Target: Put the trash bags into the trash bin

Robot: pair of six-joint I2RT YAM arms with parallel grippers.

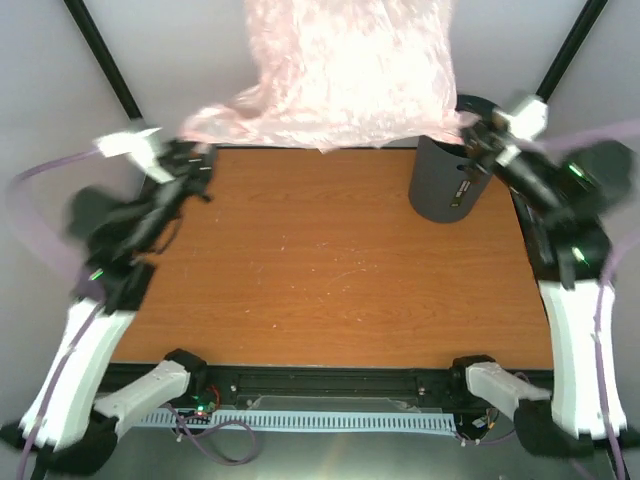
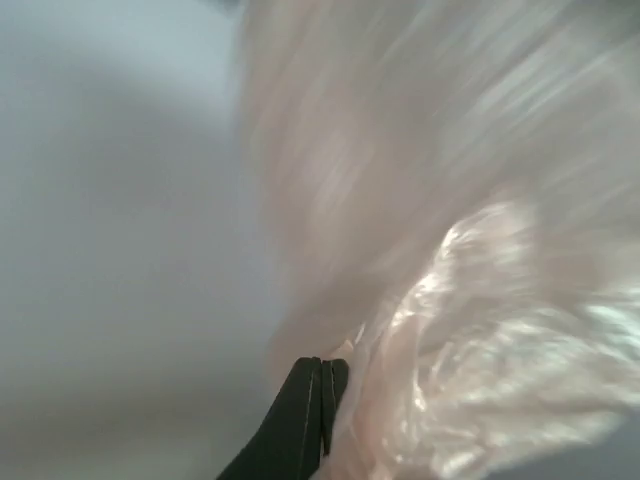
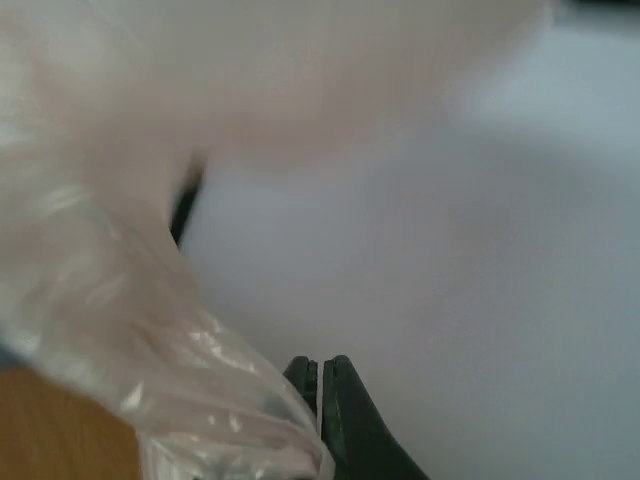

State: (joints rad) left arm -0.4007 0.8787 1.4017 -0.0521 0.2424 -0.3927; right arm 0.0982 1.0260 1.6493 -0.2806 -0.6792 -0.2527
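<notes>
The pale-pink, crinkly trash bag (image 1: 350, 70) hangs spread in the air over the table's far edge, stretched between both arms. My left gripper (image 1: 205, 155) holds its left corner. In the left wrist view the jaws (image 2: 322, 362) are pressed together on the film (image 2: 480, 300). My right gripper (image 1: 470, 135) is at the bag's right corner, high above the rim of the dark grey trash bin (image 1: 450, 180). In the right wrist view its jaws (image 3: 320, 365) stand a hair apart with a strip of the bag (image 3: 100, 300) pinched between them. The bin stands upright at the back right.
The brown wooden table (image 1: 330, 270) lies below the bag. Black frame poles rise at the back left (image 1: 100, 50) and back right (image 1: 575, 45). Purple cables trail from both arms at the sides.
</notes>
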